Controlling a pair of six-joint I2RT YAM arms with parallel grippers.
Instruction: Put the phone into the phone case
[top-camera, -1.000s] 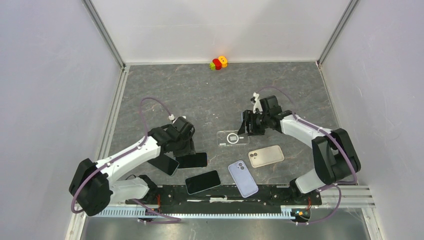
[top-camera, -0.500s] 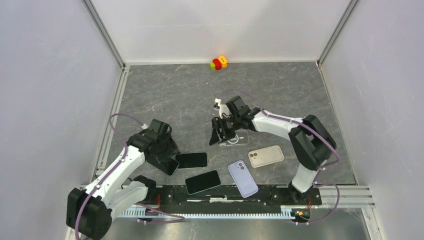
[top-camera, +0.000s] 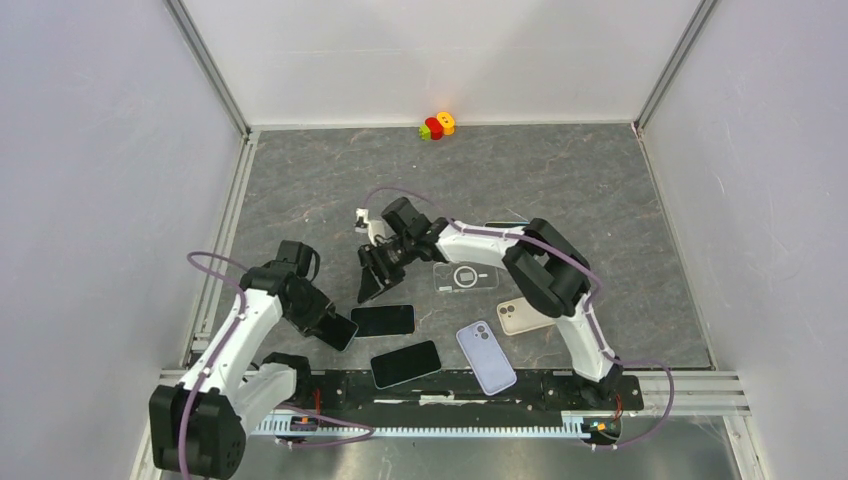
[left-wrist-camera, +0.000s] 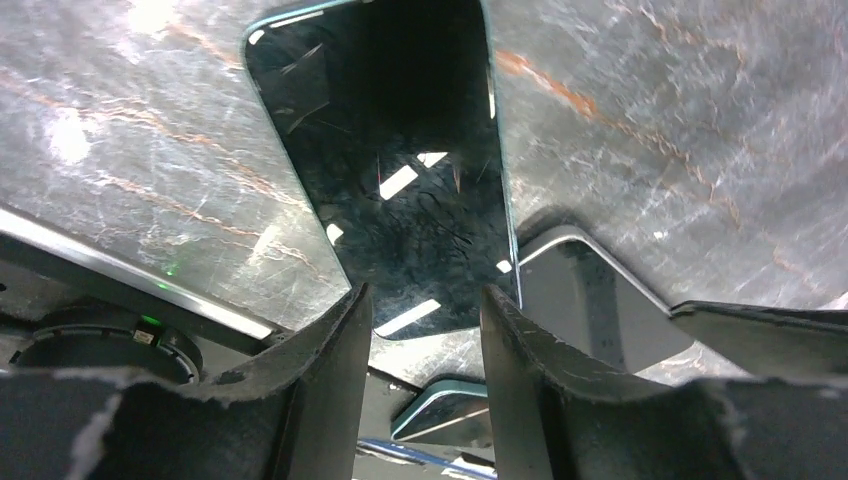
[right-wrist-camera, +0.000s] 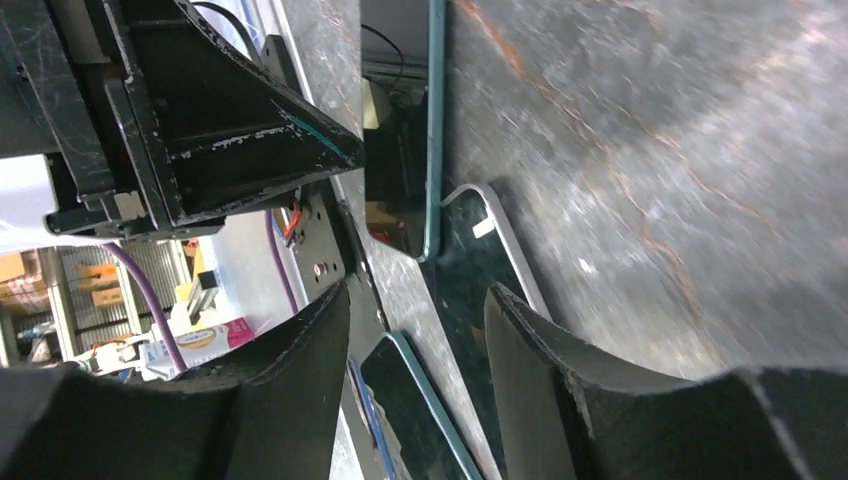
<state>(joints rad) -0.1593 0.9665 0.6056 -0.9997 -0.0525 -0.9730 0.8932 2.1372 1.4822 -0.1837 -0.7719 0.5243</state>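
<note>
Though the left gripper (left-wrist-camera: 425, 300) stands part-open over a dark phone (left-wrist-camera: 400, 150), perhaps to pin it, the right gripper (right-wrist-camera: 418, 295) hangs parted and empty nearby; the clear case (top-camera: 465, 277) lies well apart.

Clear phone case (top-camera: 466, 277) lies flat mid-table; black phone (top-camera: 383, 320) lies flat, screen up, left of it.

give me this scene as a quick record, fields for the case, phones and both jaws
clear phone case: flat, mid-table, empty
black phones: three, screens up, near-left of the case
lavender phone: back up, near edge
beige phone: back up, partly hidden by right arm
left jaws: open, over the leftmost black phone
right jaws: open, left of the case, holding nothing
toy: far edge
</note>
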